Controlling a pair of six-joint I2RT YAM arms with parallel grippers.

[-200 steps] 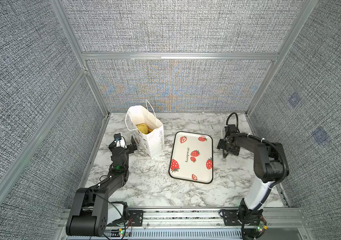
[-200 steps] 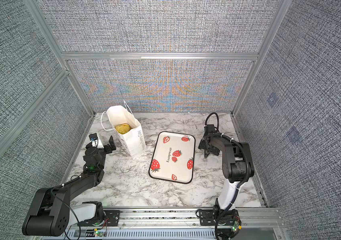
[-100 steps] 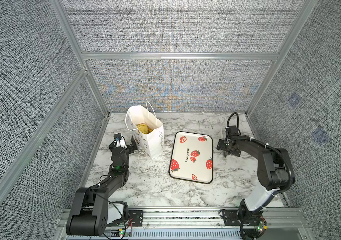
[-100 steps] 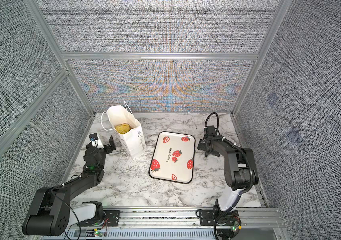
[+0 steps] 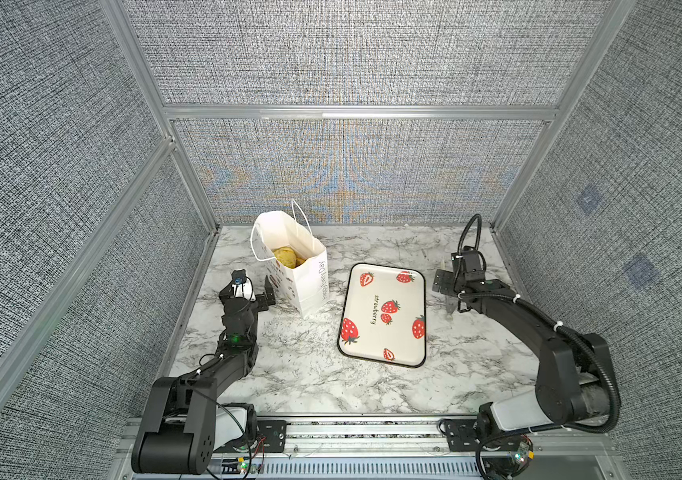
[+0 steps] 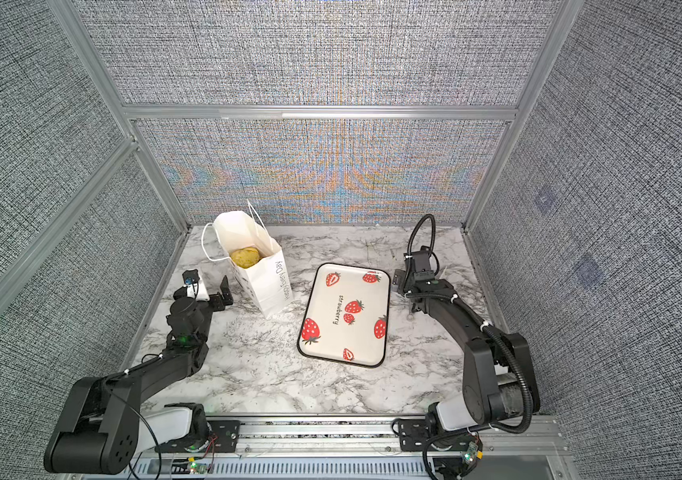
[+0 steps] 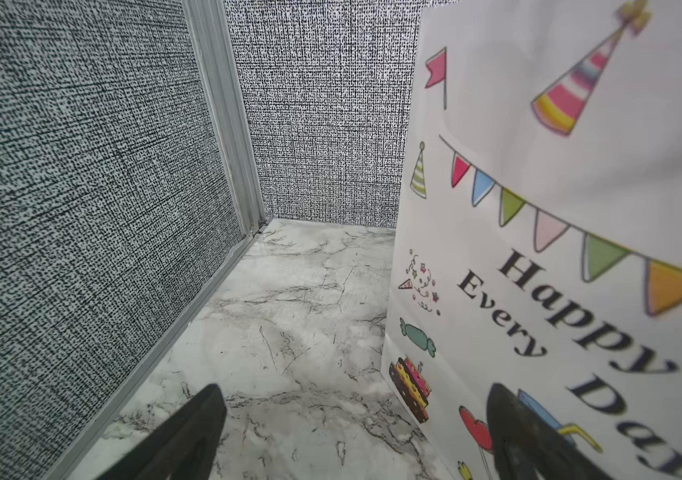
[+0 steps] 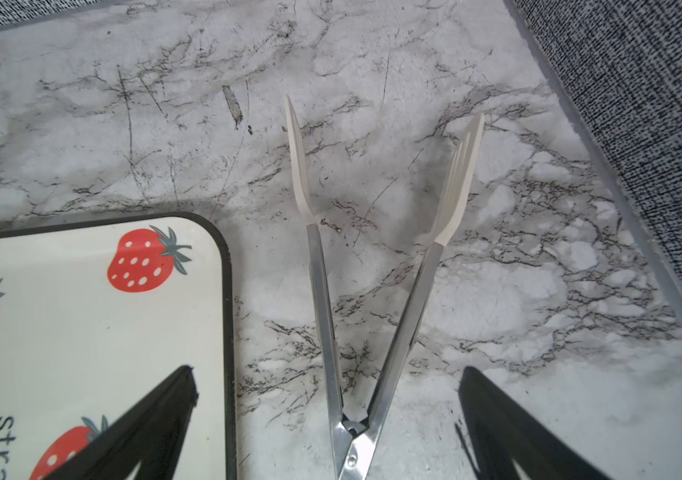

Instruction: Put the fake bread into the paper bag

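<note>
The white paper bag [image 5: 309,279] [image 6: 264,277] stands open at the back left. Golden fake bread [image 5: 284,257] [image 6: 244,257] lies inside it; how many pieces I cannot tell. My left gripper [image 5: 250,287] [image 6: 206,287] hovers just left of the bag, open, holding nothing. In the left wrist view that gripper [image 7: 352,419] has one fingertip [image 7: 509,419] in front of the bag's printed face [image 7: 538,232]. My right gripper [image 5: 445,295] [image 6: 405,293] is open, right of the tray. In the right wrist view this gripper [image 8: 327,390] straddles the tongs' hinge without touching them.
A strawberry-printed tray [image 5: 372,345] [image 6: 331,345] [image 8: 82,353] lies in the middle with nothing on it. White-tipped metal tongs [image 8: 376,286] lie spread open on the marble between the tray and the right wall [image 8: 642,104]. Grey walls enclose the table on three sides.
The right arm has lifted its gripper higher beside the tray, still open. The left arm and the bag have not moved.
</note>
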